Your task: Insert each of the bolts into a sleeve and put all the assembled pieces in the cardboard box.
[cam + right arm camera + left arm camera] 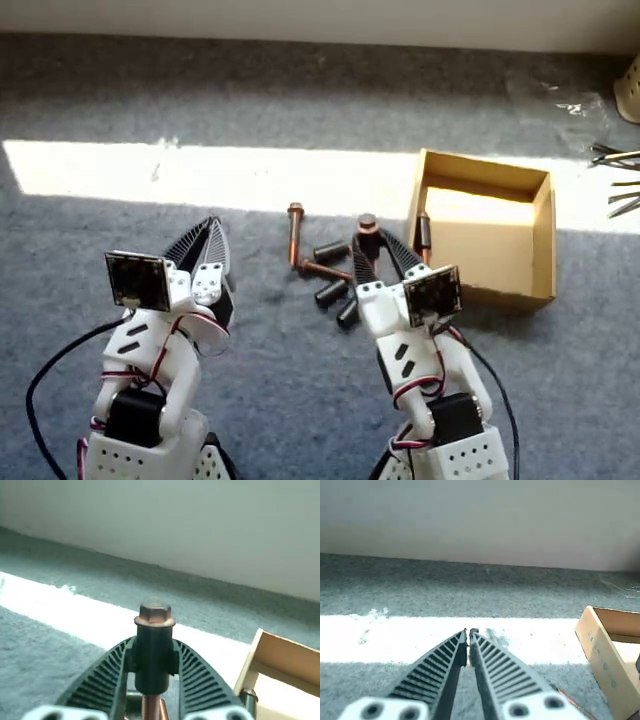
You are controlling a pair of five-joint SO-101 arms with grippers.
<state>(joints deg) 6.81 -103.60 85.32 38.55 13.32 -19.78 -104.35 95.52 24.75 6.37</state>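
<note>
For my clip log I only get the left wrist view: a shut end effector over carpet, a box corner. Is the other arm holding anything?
Observer: Yes, the right end effector is shut on a black sleeve with a copper bolt through it.
Operator: Any loose parts?
Observer: Two loose bolts and three bare sleeves lie on the carpet between the arms.
Operator: Anything at the box?
Observer: One sleeved piece stands at the cardboard box wall; inside or outside, I cannot tell.
</note>
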